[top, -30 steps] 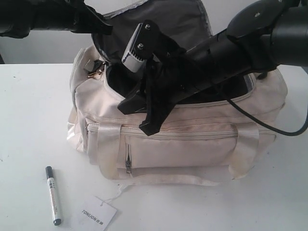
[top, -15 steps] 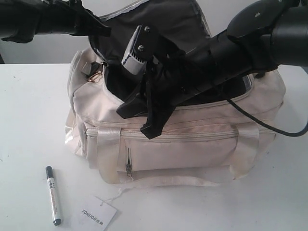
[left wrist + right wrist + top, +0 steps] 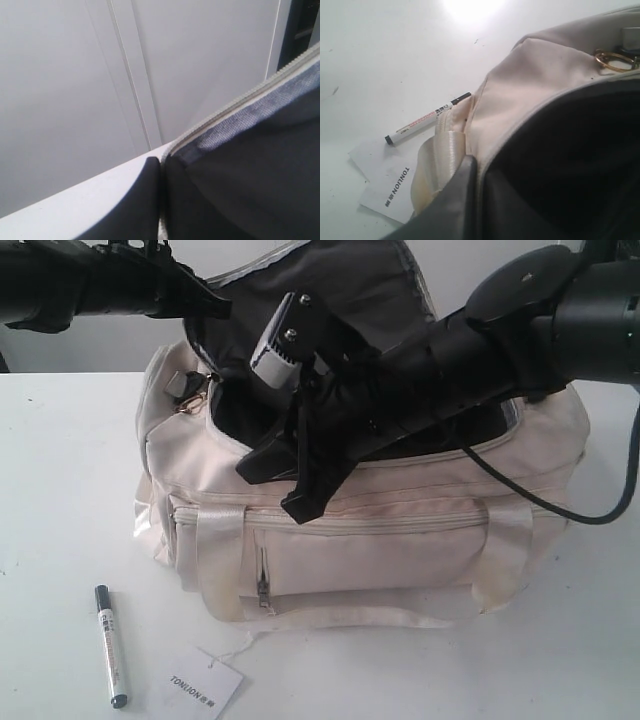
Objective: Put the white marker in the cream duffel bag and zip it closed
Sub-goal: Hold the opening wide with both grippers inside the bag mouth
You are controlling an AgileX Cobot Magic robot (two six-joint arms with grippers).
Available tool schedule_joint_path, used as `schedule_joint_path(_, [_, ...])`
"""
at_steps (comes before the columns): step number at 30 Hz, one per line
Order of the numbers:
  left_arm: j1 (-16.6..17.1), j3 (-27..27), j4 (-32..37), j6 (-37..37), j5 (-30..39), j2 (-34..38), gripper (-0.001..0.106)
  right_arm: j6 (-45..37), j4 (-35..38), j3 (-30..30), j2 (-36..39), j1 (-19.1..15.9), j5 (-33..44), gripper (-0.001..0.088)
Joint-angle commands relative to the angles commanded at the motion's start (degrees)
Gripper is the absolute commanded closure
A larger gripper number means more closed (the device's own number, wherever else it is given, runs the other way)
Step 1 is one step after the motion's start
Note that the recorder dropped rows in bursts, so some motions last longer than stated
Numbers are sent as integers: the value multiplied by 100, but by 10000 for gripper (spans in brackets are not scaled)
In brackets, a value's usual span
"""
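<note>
The cream duffel bag (image 3: 400, 550) stands on the white table with its top open and the dark lining showing. My left gripper (image 3: 215, 302) is shut on the raised top flap by its zip edge (image 3: 235, 102), holding it up at the back left. My right gripper (image 3: 272, 490) reaches across from the right and is shut on the front rim of the opening (image 3: 485, 150). The white marker (image 3: 110, 645) lies flat on the table in front of the bag's left end, apart from both grippers. It also shows in the right wrist view, where the marker (image 3: 427, 119) lies beyond the bag's corner.
A white paper hang tag (image 3: 203, 680) printed TONLION lies next to the marker, tied to the bag by a thin string. A gold ring (image 3: 195, 395) hangs at the bag's left end. A black cable (image 3: 560, 510) droops from the right arm over the bag.
The right gripper has shifted slightly left and down with the rim, and the bag has slid a little to the left. The marker and tag have not moved.
</note>
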Motion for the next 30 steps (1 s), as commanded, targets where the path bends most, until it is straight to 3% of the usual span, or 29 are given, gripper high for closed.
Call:
schedule_joint_path(7, [0,0,0,0,0,0,1053,0,385,0,24,0,-430,868])
schedule_joint_path(30, [0,0,0,0,0,0,1053,0,445,0,36,0,-631,865])
